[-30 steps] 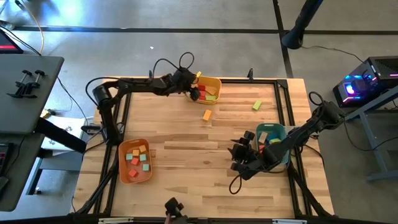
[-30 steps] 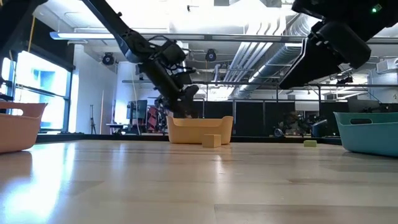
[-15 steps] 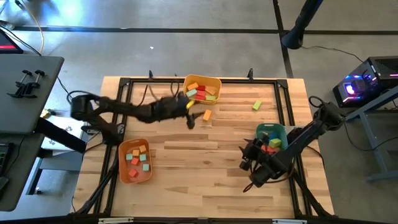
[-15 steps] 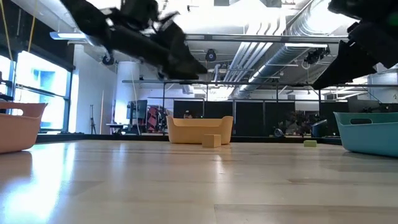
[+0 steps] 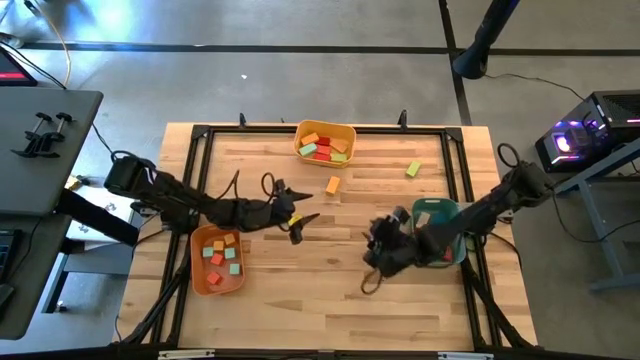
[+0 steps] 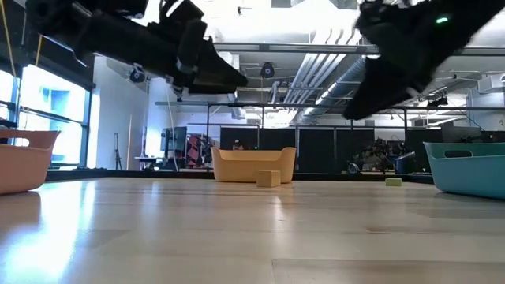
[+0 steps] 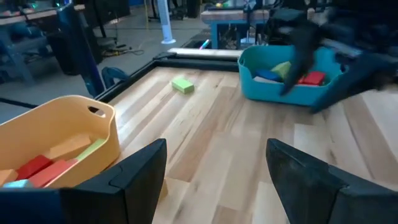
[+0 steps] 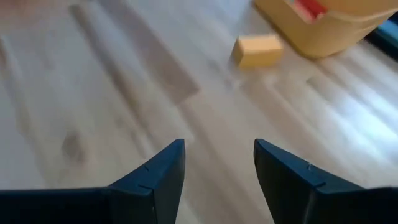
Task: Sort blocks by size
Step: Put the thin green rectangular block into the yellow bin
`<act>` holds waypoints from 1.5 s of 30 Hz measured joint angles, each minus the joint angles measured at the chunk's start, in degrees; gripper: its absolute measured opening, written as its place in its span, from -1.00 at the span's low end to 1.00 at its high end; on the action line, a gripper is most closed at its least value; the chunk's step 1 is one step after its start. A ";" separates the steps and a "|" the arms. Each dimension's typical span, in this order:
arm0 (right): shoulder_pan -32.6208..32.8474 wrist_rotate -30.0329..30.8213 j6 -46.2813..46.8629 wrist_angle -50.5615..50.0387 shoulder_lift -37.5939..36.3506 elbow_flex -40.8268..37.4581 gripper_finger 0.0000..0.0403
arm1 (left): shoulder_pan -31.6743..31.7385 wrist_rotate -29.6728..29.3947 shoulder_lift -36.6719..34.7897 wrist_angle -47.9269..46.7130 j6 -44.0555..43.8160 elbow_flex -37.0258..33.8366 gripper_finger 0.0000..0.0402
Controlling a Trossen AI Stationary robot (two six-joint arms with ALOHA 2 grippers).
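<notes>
An orange block (image 5: 333, 184) and a green block (image 5: 413, 169) lie loose on the far half of the table. The orange block also shows in the right wrist view (image 8: 258, 50), and the green one in the left wrist view (image 7: 182, 84). Other blocks lie in the yellow bin (image 5: 325, 142), the orange bin (image 5: 216, 258) and the teal bin (image 5: 437, 225). My left gripper (image 5: 300, 224) is open and empty above mid-table, near the orange bin. My right gripper (image 5: 372, 256) is open and empty left of the teal bin. Both are clear of the table in the low view.
The yellow bin (image 6: 254, 164) stands at the far edge. The orange bin (image 6: 24, 162) is at the near left and the teal bin (image 6: 469, 166) at the right. A black frame (image 5: 200, 150) runs around the tabletop. Bare wood lies between the two grippers.
My left gripper has pulled back from the yellow bin and swung toward the table's near edge, to mid-table beside the orange bin. My right gripper first drifted toward the near right, then swung back toward the table's left. No block has moved.
</notes>
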 joint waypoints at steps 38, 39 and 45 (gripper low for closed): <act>-76.67 -38.69 -40.19 -20.36 -1.95 3.85 -0.07 | -3.09 -4.08 -0.02 -1.23 -2.97 -0.84 0.29; -77.63 -39.00 -39.61 -20.40 -1.95 3.85 -0.07 | -3.09 -4.08 -0.02 -1.27 -2.97 -0.82 0.29; -80.63 -42.43 -37.88 -21.53 -1.95 3.82 -0.07 | -3.09 -4.06 -0.02 -1.67 -3.01 -0.83 0.29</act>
